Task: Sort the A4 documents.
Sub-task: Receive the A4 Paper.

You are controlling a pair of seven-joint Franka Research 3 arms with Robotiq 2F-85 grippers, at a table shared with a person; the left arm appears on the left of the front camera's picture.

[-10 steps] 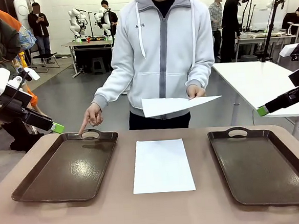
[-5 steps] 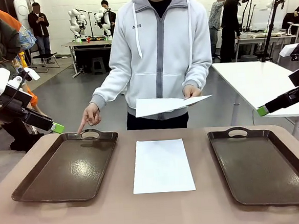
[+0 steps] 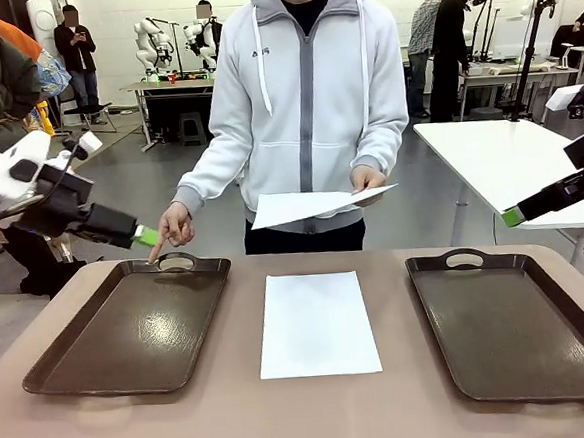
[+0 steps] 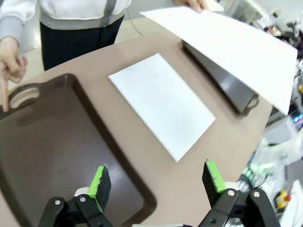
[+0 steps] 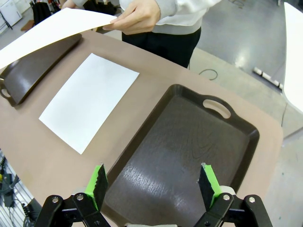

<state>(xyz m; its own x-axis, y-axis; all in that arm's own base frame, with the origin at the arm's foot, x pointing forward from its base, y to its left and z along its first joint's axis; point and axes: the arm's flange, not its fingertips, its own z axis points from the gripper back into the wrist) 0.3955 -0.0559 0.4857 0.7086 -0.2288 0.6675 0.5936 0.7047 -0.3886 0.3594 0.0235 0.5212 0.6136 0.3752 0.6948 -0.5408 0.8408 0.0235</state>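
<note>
I have the taupe counter point(image 3: 316, 418) across the lower half of the front view. Behind its far edge, at upper centre, stands a person in a pale grey zip hoodie point(image 3: 304, 108).

Two dark brown plastic trays with cut-out handles lie flat on the counter. One is the tray at lower left point(image 3: 129, 331) and the other is the tray at lower right point(image 3: 510, 324).

Between them, at lower centre, a plain white A4 sheet point(image 3: 316, 323) lies flat on the counter, apart from both trays. A second white A4 sheet point(image 3: 311, 206) is in the air at centre frame, above the counter's far edge. The person's hand point(image 3: 368, 181) pinches it at its right end.

My left gripper point(image 3: 148, 235) hangs at mid left, over the far end of the left-hand tray. In its wrist view its green-padded fingers point(image 4: 100, 182) stand wide apart, holding nothing.

My right gripper point(image 3: 513, 217) sits at the right edge of the front view. Its fingers point(image 5: 98, 182) are wide as well and empty, with the right-hand tray below them in the wrist view.

The person's other hand point(image 3: 175, 227) points a finger down at the left-hand tray's handle, just beside the left gripper's tip.
</note>
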